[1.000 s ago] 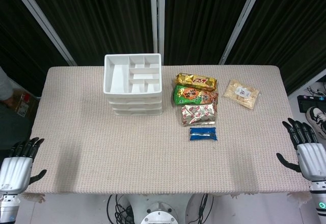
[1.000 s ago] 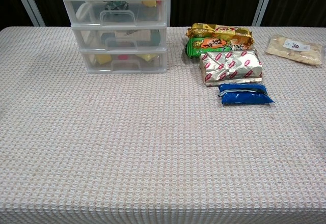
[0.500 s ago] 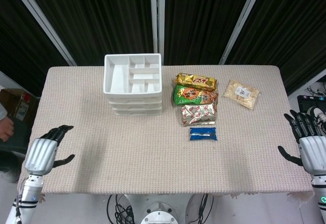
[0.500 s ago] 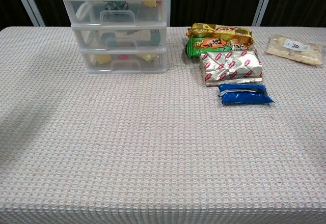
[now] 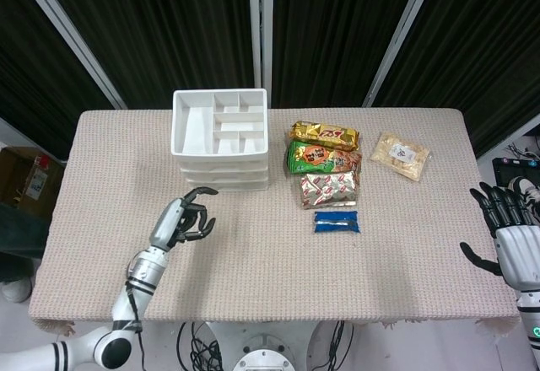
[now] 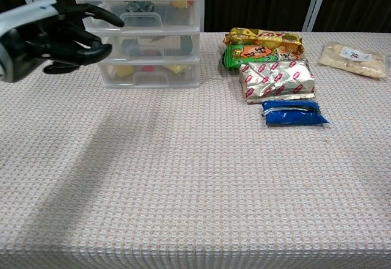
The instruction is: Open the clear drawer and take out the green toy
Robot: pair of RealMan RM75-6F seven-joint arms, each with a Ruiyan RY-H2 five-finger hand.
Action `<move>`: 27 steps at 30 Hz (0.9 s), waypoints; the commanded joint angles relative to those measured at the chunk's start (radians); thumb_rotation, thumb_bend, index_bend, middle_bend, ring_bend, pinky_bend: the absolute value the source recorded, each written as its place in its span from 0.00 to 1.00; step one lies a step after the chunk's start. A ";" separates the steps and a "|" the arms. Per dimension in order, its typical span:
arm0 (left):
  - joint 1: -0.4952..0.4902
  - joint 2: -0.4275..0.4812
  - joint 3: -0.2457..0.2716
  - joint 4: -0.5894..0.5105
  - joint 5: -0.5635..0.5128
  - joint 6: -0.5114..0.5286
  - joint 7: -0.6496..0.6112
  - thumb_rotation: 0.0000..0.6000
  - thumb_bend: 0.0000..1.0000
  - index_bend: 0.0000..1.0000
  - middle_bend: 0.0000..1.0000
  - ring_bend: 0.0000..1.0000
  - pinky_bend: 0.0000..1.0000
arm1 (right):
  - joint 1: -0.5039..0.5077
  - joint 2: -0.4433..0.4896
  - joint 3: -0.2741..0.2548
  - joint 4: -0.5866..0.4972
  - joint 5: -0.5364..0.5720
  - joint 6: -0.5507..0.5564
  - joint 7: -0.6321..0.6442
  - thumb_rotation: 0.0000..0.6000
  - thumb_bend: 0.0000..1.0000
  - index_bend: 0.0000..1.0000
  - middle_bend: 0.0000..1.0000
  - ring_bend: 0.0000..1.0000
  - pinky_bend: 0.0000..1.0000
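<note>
A white drawer unit (image 5: 221,139) with three clear drawers stands at the back left of the table, and all its drawers are pushed in. In the chest view the drawer unit (image 6: 137,30) shows a dark green shape (image 6: 139,5) behind the top drawer's front and a teal-green one (image 6: 149,47) in the middle drawer. My left hand (image 5: 183,219) hovers just in front of the unit's left side, holding nothing. In the chest view the left hand (image 6: 58,35) has its fingers loosely curled toward the drawer fronts. My right hand (image 5: 511,238) hangs with fingers spread off the table's right edge.
Right of the drawers lie a gold packet (image 5: 325,135), a green packet (image 5: 321,158), a silver-red packet (image 5: 329,189) and a small blue packet (image 5: 337,221). A clear bag of pale snacks (image 5: 400,155) lies further right. A cardboard box (image 5: 21,177) sits on the floor at left.
My left hand has swung from the table's left edge inward and forward, up to the front of the drawer unit. The right hand has barely moved.
</note>
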 commanded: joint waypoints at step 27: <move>-0.111 -0.377 -0.192 0.316 -0.152 -0.032 -0.365 1.00 0.49 0.16 0.89 1.00 1.00 | -0.017 0.009 -0.011 -0.011 0.012 0.005 -0.010 1.00 0.18 0.00 0.00 0.00 0.00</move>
